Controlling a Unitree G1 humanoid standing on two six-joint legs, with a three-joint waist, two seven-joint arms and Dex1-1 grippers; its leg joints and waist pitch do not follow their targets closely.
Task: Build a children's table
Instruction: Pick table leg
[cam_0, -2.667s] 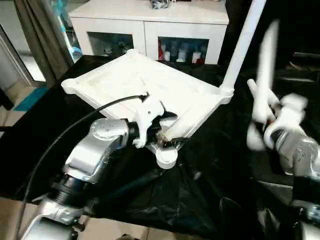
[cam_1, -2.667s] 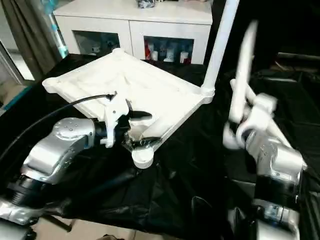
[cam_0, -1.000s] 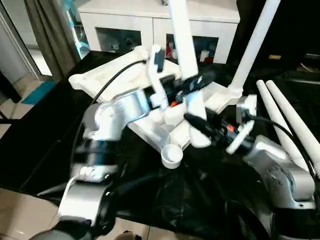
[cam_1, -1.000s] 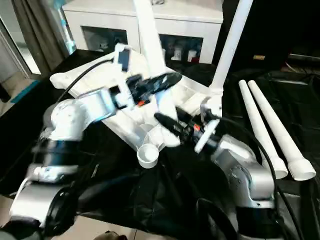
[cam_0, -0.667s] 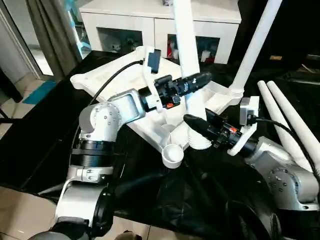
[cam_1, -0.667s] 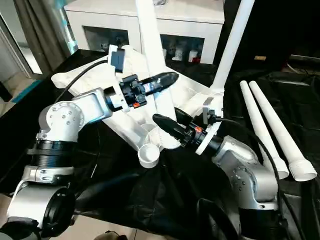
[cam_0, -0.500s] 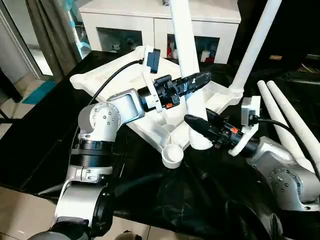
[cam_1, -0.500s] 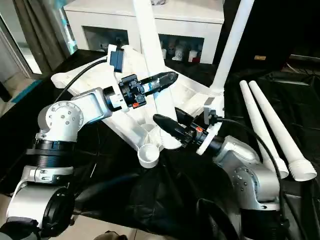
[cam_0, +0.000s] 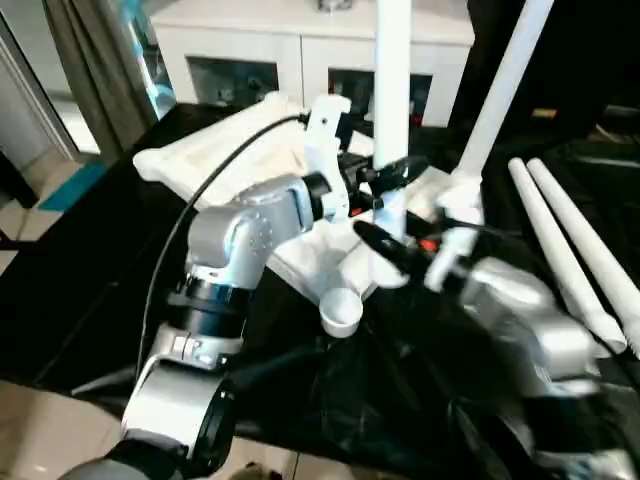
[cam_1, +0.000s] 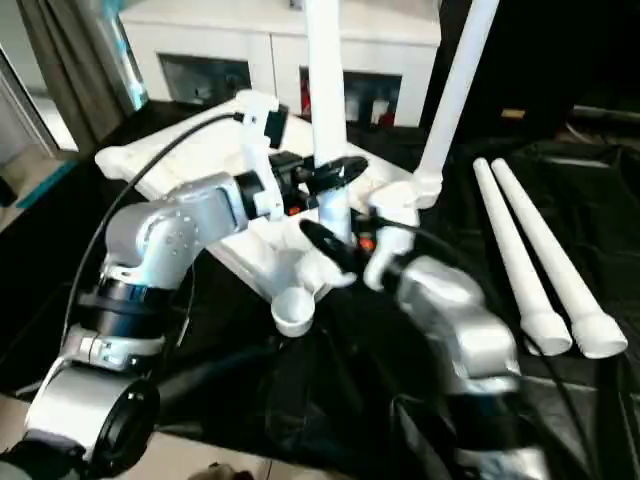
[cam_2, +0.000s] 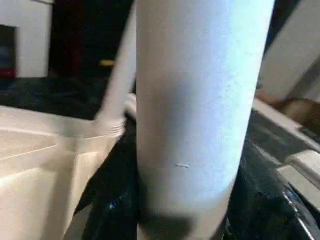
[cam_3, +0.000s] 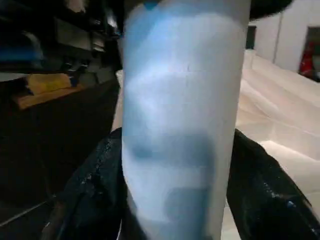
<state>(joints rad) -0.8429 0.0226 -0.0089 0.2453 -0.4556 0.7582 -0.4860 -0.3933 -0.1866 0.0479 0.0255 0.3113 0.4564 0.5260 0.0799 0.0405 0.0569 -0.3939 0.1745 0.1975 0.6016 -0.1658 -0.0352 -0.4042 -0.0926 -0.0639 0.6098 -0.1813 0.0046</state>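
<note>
on the black-covered work surface (cam_0: 80, 290), seen from the head cameras, the children's table top (cam_0: 225, 160) lies upside down with its ribbed underside up. one tube leg (cam_0: 392, 110) stands upright at the near edge of the top, between the two grippers. the left gripper (cam_0: 385, 178) reaches in from the left with a black finger on either side of this leg, closed on it partway up. the right gripper (cam_0: 385, 243) comes in from the right, lower down, its black fingers around the leg near its base. a second fitted leg (cam_0: 495, 95) rises from the far right corner socket (cam_0: 462, 190). two loose legs (cam_1: 535, 260) lie side by side on the black cover to the right, well apart from both grippers. an empty corner socket (cam_0: 341, 311) sits at the near corner, just below the right gripper. count: four legs, one top. a white cabinet (cam_0: 300, 55) with glass doors stands behind the work surface; a curtain (cam_0: 95, 70) hangs at far left.

left wrist view: the held leg (cam_2: 200, 115) stands directly between the gripper's black fingers (cam_2: 112, 200), which press its sides. the table top (cam_2: 45, 165) and the fitted leg (cam_2: 117, 85) lie beyond.

right wrist view: the same leg (cam_3: 180, 125) stands between black fingers (cam_3: 95, 195) set around it on both sides; whether they press it cannot be told. the table top (cam_3: 280, 115) lies just behind.
</note>
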